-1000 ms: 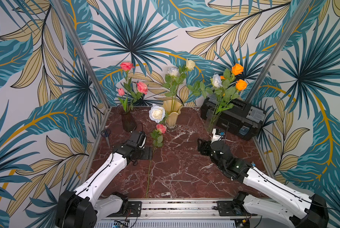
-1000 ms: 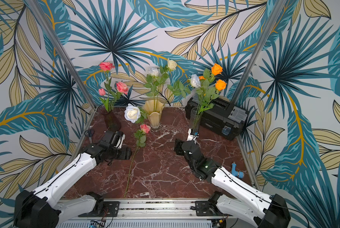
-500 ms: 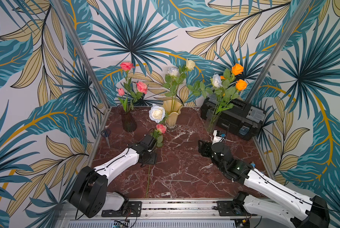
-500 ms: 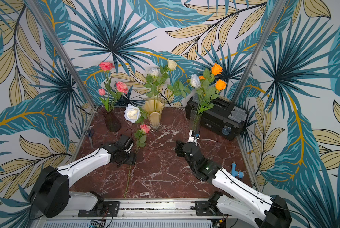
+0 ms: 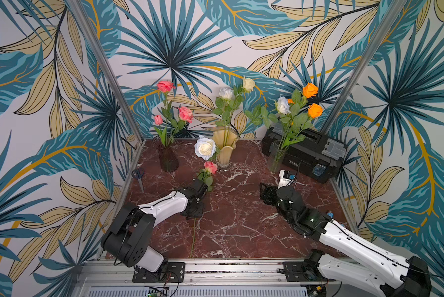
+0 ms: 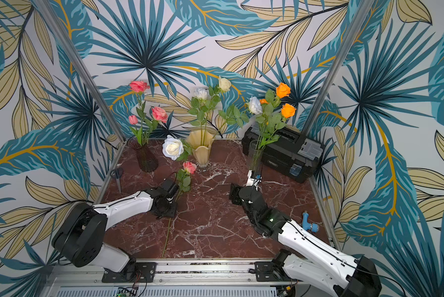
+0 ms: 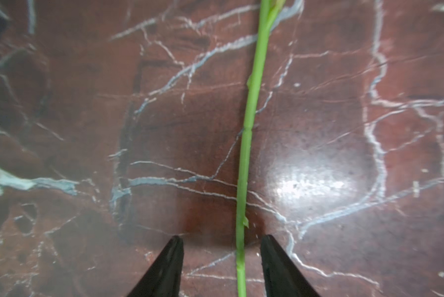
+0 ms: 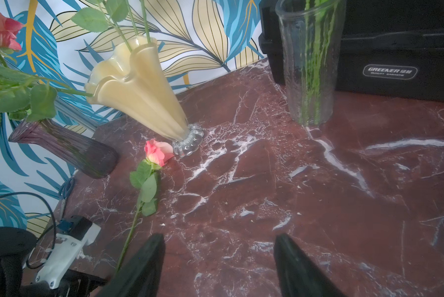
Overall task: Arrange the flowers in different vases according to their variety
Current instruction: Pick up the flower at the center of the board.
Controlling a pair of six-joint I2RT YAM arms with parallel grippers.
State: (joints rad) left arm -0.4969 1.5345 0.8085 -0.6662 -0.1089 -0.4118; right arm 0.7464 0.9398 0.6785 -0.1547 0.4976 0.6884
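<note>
A pink rose (image 5: 210, 167) lies on the red marble table (image 5: 241, 218), its long stem (image 7: 249, 128) running toward the front edge. My left gripper (image 7: 221, 239) points down over the stem, open, one finger on each side and neither touching. My right gripper (image 8: 219, 237) hovers open and empty at mid-right (image 5: 263, 190). At the back, the dark purple vase (image 5: 167, 156) holds pink roses. The cream ruffled vase (image 5: 226, 149) holds white ones, and a big white rose (image 5: 205, 147) hangs low beside it. The clear glass vase (image 5: 276, 156) holds orange roses and a white one (image 5: 282, 105).
A black toolbox (image 5: 308, 151) stands at the back right, behind the clear vase. Blue-handled scissors (image 5: 138, 174) lie by the left wall. A small blue tool (image 6: 309, 225) lies near the right edge. Metal posts rise at both back corners.
My left arm has come down over the flower's stem, and its jaws have narrowed around the stem. The right arm has barely moved.
</note>
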